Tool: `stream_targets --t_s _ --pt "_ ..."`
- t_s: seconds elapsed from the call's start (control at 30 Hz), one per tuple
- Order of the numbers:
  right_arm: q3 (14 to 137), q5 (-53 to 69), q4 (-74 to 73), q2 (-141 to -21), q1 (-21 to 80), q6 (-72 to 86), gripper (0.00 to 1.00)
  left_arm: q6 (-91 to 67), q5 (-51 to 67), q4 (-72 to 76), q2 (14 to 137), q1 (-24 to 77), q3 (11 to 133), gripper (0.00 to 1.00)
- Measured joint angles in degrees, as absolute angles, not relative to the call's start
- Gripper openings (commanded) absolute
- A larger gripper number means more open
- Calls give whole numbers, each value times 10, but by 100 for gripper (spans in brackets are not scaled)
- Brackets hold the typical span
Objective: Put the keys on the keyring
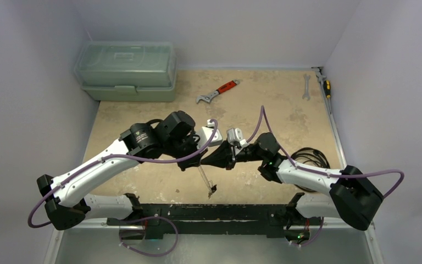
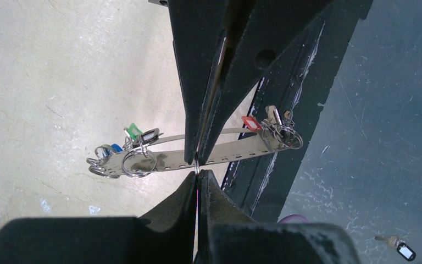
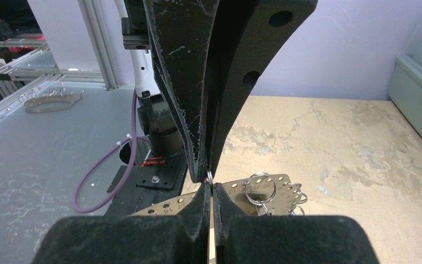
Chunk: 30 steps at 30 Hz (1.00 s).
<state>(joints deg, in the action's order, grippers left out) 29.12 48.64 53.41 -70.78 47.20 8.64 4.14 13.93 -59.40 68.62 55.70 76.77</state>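
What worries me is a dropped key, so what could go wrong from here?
Both jaws seem shut tip to tip on one thin wire ring; pulling apart could yank it from one grip. A loose key lies off the table, so other keys slipping here may land there too.

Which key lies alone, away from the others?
The black-tagged key on the grey surface, lower right in the left wrist view; the rest cluster on the perforated strip.

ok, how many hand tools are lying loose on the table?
3: red-handled wrench far centre, silver spanner far right, yellow-handled screwdriver beside it at the right wall. Some may be hidden.
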Motion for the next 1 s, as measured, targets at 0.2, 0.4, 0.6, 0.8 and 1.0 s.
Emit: stream_targets --t_s 0.2,0.4,0.6,0.8,1.0 --pt "275 484 578 -709 472 115 0 41 137 -586 682 557 768 28" --pt "238 463 661 -708 472 159 0 38 124 -564 665 557 770 53" --pt "219 438 726 -703 472 190 0 36 106 -535 630 557 774 68" --pt "195 399 800 -692 472 227 0 35 95 -433 536 557 732 64" --pt "181 348 843 -690 472 284 0 34 126 -274 419 557 611 62"
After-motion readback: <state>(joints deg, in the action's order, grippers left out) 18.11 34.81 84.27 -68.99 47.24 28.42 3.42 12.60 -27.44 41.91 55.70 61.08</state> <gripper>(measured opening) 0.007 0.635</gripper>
